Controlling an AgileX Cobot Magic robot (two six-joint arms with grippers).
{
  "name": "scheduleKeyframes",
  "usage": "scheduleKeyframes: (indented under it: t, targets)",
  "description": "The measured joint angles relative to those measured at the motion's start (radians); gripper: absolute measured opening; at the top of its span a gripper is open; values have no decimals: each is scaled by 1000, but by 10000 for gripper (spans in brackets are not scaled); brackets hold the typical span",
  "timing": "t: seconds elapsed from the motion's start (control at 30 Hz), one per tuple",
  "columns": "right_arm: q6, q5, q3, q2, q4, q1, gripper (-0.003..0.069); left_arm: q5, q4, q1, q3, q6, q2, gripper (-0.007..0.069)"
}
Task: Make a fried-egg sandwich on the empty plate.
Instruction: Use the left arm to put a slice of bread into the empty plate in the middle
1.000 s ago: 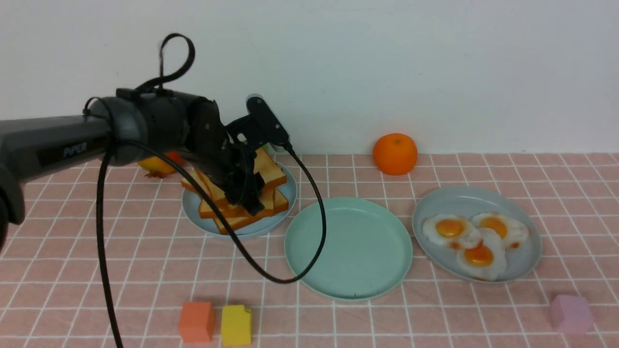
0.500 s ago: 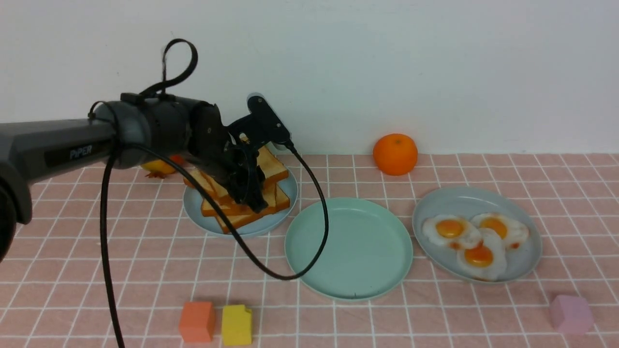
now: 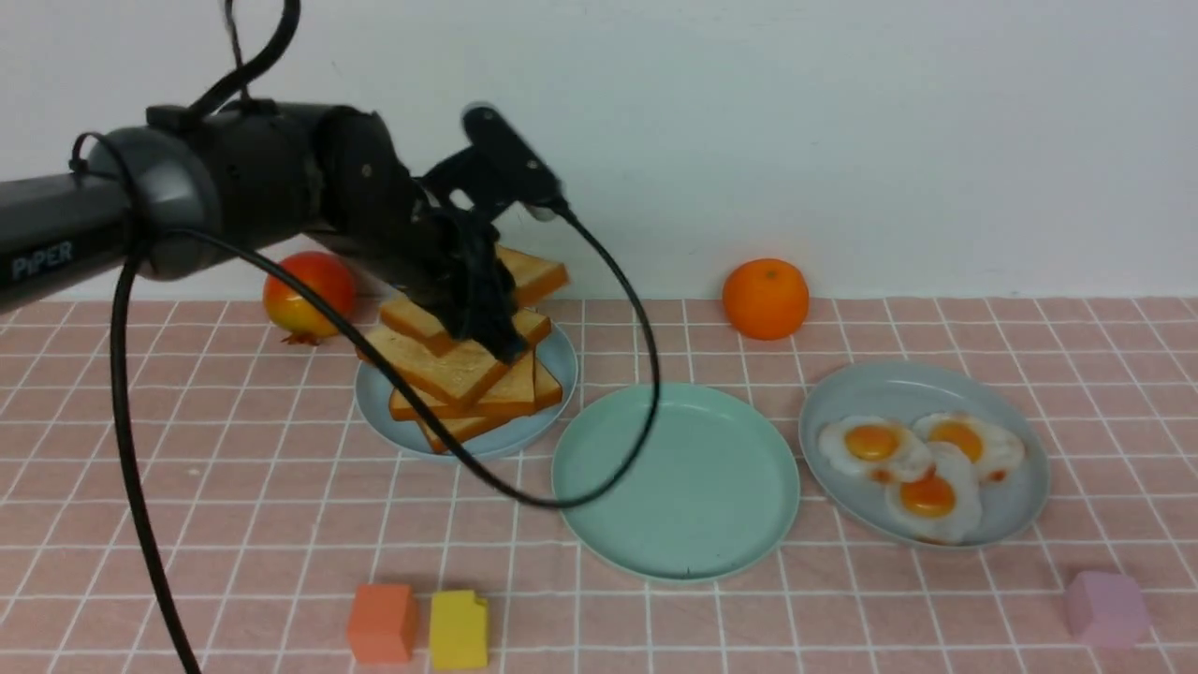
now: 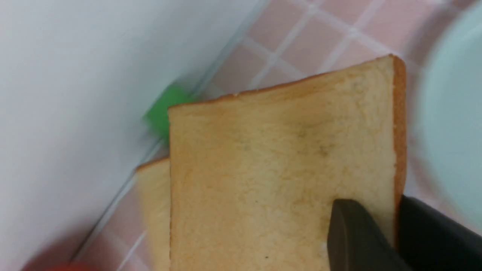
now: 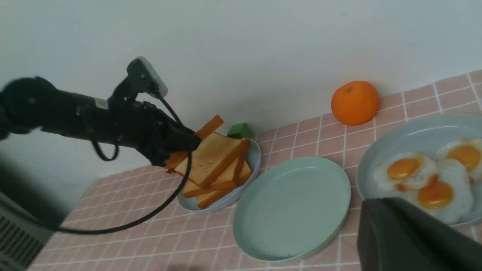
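Left gripper [image 3: 491, 332] pinches a toast slice [image 3: 533, 271] by its edge, tilted above the toast pile [image 3: 468, 384]. Right gripper [image 5: 406, 241]: fingers pressed together. The mint-green plate [image 3: 674, 524] sits bare on the pink checked cloth [image 3: 281, 524], between the pile and the fried eggs [image 3: 922, 463], with a white wall [image 3: 842, 122] behind.

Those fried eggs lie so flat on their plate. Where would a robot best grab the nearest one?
Probably the thin white rim of the nearest fried egg, coming down from above on its near side. That edge is free, while the far side overlaps the other eggs, and the yolk is a smooth dome.
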State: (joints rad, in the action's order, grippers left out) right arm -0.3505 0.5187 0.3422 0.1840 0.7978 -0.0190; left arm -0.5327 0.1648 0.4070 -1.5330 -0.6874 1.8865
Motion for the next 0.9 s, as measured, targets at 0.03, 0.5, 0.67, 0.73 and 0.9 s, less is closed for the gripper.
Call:
scheduleKeyframes:
  t: [0.03, 0.5, 0.67, 0.73, 0.9]
  targets:
    - [0, 15, 14, 1, -19, 0, 17, -18, 10, 26, 0, -18, -13, 162]
    - [274, 463, 342, 120, -568, 0, 18, -33, 83, 272, -1, -96, 101, 162]
    - [285, 472, 345, 120, -585, 0, 18, -4, 59, 272, -1, -98, 163, 161]
    - [285, 472, 345, 120, -585, 0, 18, 5, 47, 274, -1, -98, 181, 158]
    - [285, 472, 345, 120, -585, 0, 18, 9, 38, 274, -1, -100, 186, 176]
